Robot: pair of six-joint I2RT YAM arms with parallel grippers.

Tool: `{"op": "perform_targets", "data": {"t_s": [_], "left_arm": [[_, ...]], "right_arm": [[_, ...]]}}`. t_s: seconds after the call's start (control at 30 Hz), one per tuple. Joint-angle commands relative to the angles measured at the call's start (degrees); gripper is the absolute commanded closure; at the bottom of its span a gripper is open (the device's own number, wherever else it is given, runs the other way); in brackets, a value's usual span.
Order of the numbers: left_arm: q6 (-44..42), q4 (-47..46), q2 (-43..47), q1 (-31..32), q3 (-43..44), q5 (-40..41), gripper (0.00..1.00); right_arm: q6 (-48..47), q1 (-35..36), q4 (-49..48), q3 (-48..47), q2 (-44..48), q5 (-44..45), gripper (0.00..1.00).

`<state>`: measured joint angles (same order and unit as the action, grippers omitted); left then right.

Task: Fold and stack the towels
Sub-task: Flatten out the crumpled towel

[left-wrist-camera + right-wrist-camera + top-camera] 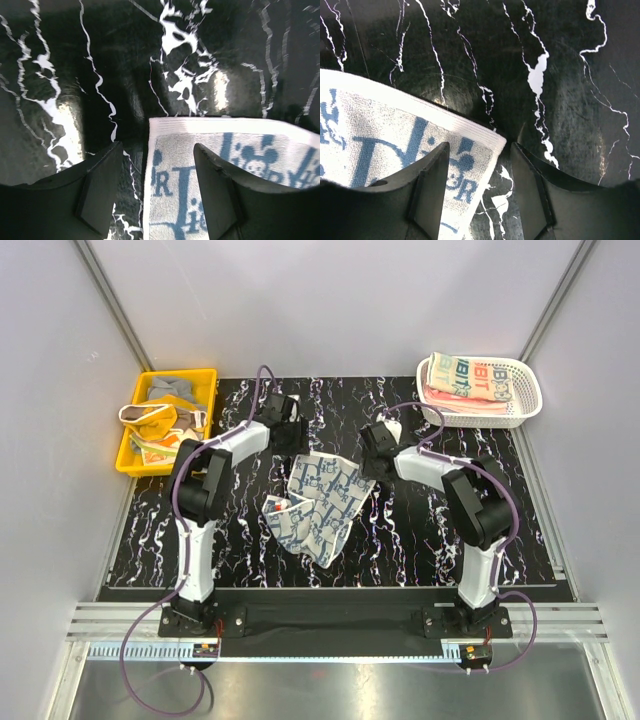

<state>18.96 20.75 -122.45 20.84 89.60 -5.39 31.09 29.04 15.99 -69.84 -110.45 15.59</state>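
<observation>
left gripper (pixel 157 150): jaws apart, nothing between the pads. it straddles the far-left corner of the pale blue-white towel (pixel 225 170) — one finger (pixel 100 195) over the bare black marbled table (pixel 60 75), the other over printed cloth. height above the cloth is not clear from the wrist view.

right gripper (pixel 480 150): jaws apart, empty. mirror case: the far-right corner of the same towel sits in the gap, with the cloth running off to that camera's left and table under the outer finger.

key relation — the towel's far hem runs left-right between the two grippers, one corner to each. the rest of the cloth trails toward the arm bases, rumpled, with a near-left bit curled over. each arm is nearest its own corner, so neither needs to cross.

judgement: the next move is a pinch at both corners, then a lift to spread the cloth before folding. the hem could slip if a finger lands off the edge.

further out: a white lattice basket (pixel 525 405) at far right holds folded towels (pixel 478 378). a yellow tray (pixel 128 455) at far left holds loose towels (pixel 165 400) in a heap.
</observation>
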Motion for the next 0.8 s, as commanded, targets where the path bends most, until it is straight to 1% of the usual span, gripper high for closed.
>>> {"op": "perform_targets", "data": {"t_s": [0.0,0.03,0.1,0.17,0.27,0.33,0.37,0.43,0.47,0.53,0.6,0.67,0.7,0.77], "left_arm": [[-2.1,1.8,-2.2,-0.4,3.5,-0.5,0.37],[-2.0,2.0,-2.4,-0.4,3.6,-0.2,0.38],[-1.6,1.7,-2.4,-0.4,3.0,0.1,0.41],[-1.4,1.1,-2.4,-0.4,2.5,0.4,0.43],[-1.3,0.8,-2.9,-0.4,2.2,-0.1,0.5],[-1.2,0.3,-2.8,-0.4,1.5,-0.5,0.56],[-1.0,-0.1,-2.8,-0.4,1.2,-0.7,0.59],[-0.7,-0.7,-2.4,-0.4,0.1,-0.8,0.67],[-0.7,-0.9,-2.1,-0.4,-0.1,-1.0,0.73],[-0.4,-1.3,-1.7,-0.4,-0.5,-1.0,0.8],[-0.3,-1.6,-1.1,-0.4,-0.7,-1.2,0.89],[-0.2,-1.5,-0.8,-0.4,-0.7,-1.1,0.95],[-0.2,-1.5,0.0,-0.4,-0.8,-1.1,1.0],[-0.2,-1.5,1.0,-0.4,-1.2,0.0,1.0]], "right_arm": [[-0.9,0.1,0.5,-2.4,-1.3,0.9,0.41],[-1.0,0.0,0.7,-2.7,-1.5,0.8,0.41],[-1.1,0.0,0.8,-3.1,-2.0,0.3,0.48],[-1.2,0.0,0.8,-3.3,-2.3,-0.1,0.51],[-1.4,0.1,0.9,-3.5,-2.7,-0.3,0.61],[-1.7,0.1,1.2,-4.1,-2.9,-0.1,0.67],[-1.9,0.1,1.4,-4.3,-3.0,0.0,0.68],[-2.2,0.1,1.7,-4.9,-3.2,0.1,0.74],[-2.5,0.1,1.9,-5.1,-3.3,0.2,0.76],[-2.7,0.1,2.0,-5.7,-3.4,0.2,0.78],[-3.2,0.1,2.2,-5.9,-3.6,0.3,0.81],[-3.6,0.1,2.3,-6.1,-3.4,0.9,0.84],[-3.8,0.1,2.4,-6.1,-3.2,1.1,0.85],[-4.3,0.0,2.8,-6.5,-3.0,1.8,0.9]]}}
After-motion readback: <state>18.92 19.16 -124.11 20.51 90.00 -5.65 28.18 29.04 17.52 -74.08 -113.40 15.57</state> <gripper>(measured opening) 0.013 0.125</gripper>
